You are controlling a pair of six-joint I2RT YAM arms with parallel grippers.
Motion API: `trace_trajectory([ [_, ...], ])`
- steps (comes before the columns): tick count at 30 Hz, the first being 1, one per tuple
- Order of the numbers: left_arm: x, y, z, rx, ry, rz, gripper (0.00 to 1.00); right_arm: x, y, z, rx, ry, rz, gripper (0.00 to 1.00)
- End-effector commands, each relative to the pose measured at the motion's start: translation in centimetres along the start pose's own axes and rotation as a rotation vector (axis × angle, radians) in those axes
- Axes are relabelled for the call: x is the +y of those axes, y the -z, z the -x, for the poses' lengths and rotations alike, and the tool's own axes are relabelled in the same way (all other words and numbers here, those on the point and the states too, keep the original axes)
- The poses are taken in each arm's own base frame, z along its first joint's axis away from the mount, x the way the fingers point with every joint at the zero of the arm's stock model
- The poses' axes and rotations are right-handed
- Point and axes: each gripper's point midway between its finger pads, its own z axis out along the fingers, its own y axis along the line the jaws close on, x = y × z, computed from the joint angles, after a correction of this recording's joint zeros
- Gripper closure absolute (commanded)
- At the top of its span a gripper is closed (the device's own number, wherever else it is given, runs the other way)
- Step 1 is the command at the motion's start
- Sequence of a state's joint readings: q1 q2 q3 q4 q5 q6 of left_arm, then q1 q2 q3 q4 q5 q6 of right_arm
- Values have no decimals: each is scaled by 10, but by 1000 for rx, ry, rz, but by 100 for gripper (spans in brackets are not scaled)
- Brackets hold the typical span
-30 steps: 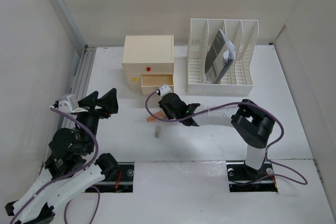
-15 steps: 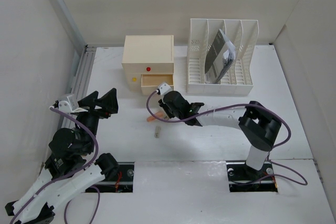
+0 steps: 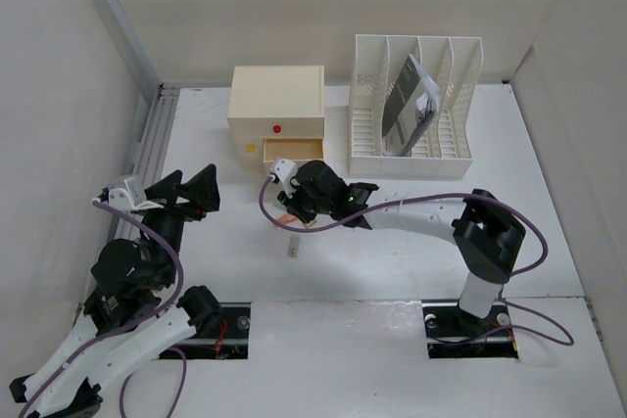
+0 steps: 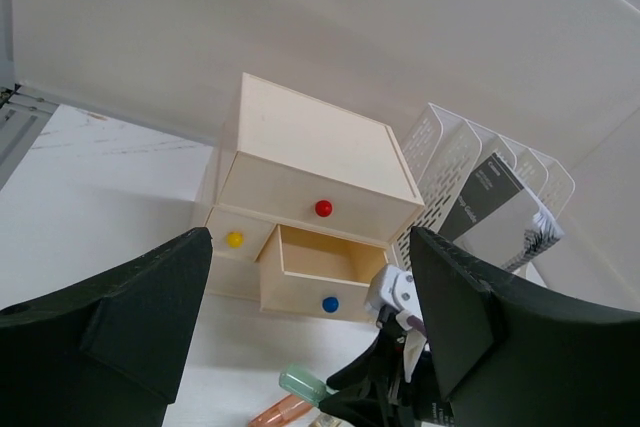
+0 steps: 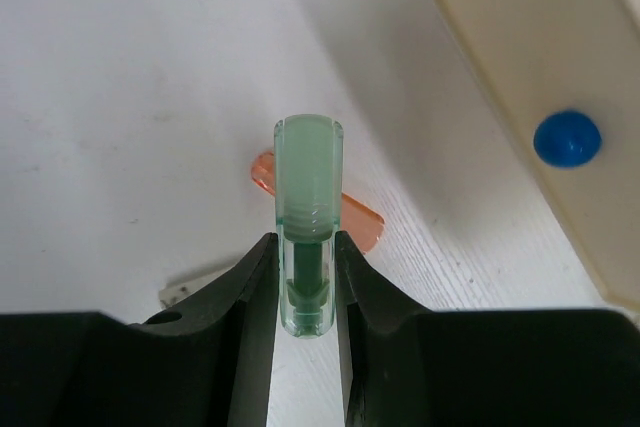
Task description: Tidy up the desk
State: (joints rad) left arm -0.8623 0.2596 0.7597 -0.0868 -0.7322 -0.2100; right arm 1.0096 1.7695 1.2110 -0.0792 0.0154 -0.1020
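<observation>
My right gripper (image 5: pixel 305 247) is shut on a translucent green marker (image 5: pixel 308 187) and holds it just above the white desk (image 3: pixel 549 222), in front of the open lower drawer (image 3: pixel 291 156). The same green marker (image 4: pixel 303 384) shows in the left wrist view, poking out of the right gripper (image 3: pixel 294 205). An orange marker (image 5: pixel 358 217) lies on the desk under the green one. A small pale flat piece (image 3: pixel 293 247) lies a little nearer. My left gripper (image 3: pixel 186 191) hovers open and empty at the left.
The cream three-drawer box (image 3: pixel 277 105) stands at the back, its blue-knobbed drawer (image 4: pixel 325 267) pulled out and empty. To its right is a white slotted file rack (image 3: pixel 416 105) holding booklets. Side walls close in left and right.
The right gripper has swung left with the green marker, ending over the orange marker in front of the open drawer. The left arm has not moved.
</observation>
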Motion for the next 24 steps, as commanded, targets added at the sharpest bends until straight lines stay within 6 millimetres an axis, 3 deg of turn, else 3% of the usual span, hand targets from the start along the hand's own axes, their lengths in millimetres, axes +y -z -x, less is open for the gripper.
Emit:
trace_trajectory([
  [1, -1, -3, 6, -26, 7, 7, 22, 14, 24, 58, -134, 75, 89, 92],
  [8, -2, -4, 3, -19, 1, 9, 22, 13, 30, 74, -151, 109, 98, 92],
  [10, -2, -4, 3, -19, 1, 9, 22, 9, 38, 90, -182, 120, 81, 92],
  [15, -3, -6, 1, -13, -6, 11, 22, 3, 46, 111, -217, 151, 52, 93],
  [24, -1, -6, 2, -15, -6, 19, 22, -12, 53, 136, -239, 183, -19, 93],
])
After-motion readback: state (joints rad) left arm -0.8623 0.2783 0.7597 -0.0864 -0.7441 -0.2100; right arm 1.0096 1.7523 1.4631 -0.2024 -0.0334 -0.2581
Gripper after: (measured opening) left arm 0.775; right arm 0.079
